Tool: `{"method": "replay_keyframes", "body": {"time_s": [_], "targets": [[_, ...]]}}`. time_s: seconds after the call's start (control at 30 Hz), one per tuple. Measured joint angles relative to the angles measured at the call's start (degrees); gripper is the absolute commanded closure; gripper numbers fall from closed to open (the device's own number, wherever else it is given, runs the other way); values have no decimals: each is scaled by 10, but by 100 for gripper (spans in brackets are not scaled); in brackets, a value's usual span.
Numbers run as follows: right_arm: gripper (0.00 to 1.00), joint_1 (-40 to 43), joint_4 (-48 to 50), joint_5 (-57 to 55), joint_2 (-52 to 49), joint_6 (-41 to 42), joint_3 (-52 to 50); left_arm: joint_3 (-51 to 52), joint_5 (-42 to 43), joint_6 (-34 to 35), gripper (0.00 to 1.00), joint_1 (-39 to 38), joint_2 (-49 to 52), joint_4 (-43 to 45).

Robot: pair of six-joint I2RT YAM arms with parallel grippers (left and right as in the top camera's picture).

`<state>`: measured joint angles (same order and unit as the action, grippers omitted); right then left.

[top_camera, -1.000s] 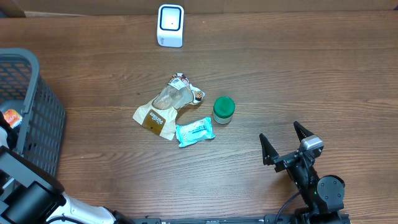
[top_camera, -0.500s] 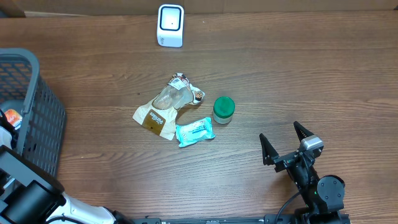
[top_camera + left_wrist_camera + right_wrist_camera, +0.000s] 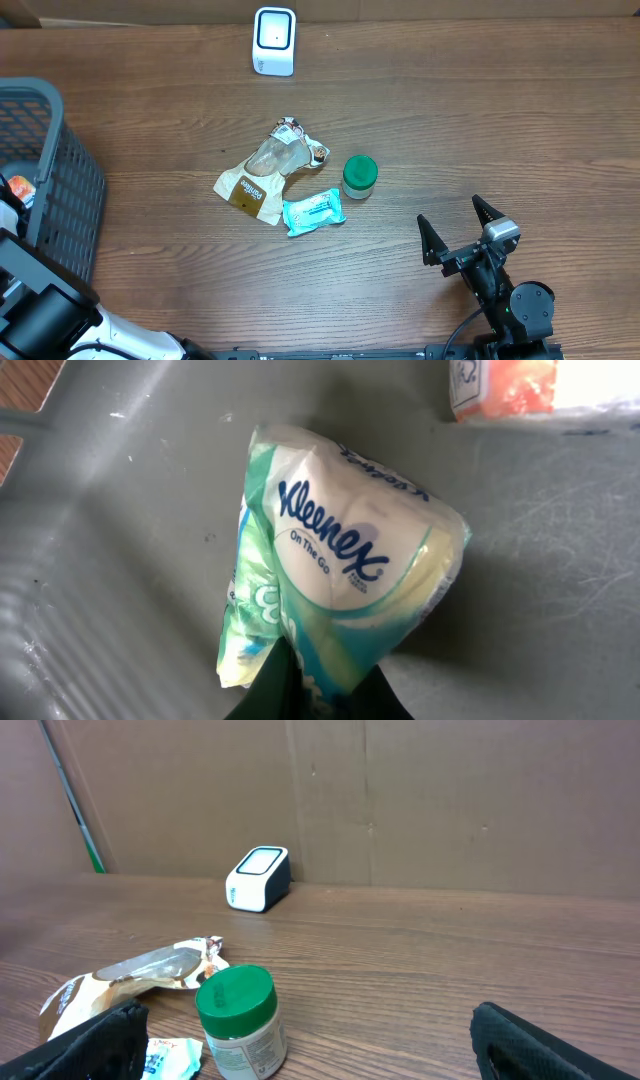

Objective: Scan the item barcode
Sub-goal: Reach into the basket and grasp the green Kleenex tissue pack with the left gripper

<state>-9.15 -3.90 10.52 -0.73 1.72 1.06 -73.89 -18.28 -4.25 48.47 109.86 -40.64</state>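
The left arm [image 3: 45,320] dips into the basket [image 3: 62,180] at the surface's [image 3: 450,120] left edge, left fingers [image 3: 300,695] pinching the Kleenex pack's [image 3: 340,560] lower end. Near the front edge, the right fingers [image 3: 430,240] stand spread wide.

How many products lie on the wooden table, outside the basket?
3: brown snack bag at centre, teal packet just below it, green-lidded jar to their right. More could hide beneath the bag.

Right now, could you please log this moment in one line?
left gripper: shut on tissue pack in basket | right gripper: open, empty | scan: pending
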Motion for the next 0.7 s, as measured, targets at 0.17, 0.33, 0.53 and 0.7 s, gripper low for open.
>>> {"method": "replay_keyframes", "body": {"time_s": [0.17, 0.33, 0.53, 0.7], "targets": [[0, 0, 0, 0, 0, 0, 0, -1, -2, 0, 96, -1, 0, -2], [0, 0, 0, 0, 0, 0, 0, -1, 0, 1, 96, 0, -4, -6], [0, 0, 0, 0, 0, 0, 0, 19, 23, 9, 96, -1, -56, -17], [0, 0, 0, 0, 0, 0, 0, 23, 35, 15, 96, -8, -176, 24]]}}
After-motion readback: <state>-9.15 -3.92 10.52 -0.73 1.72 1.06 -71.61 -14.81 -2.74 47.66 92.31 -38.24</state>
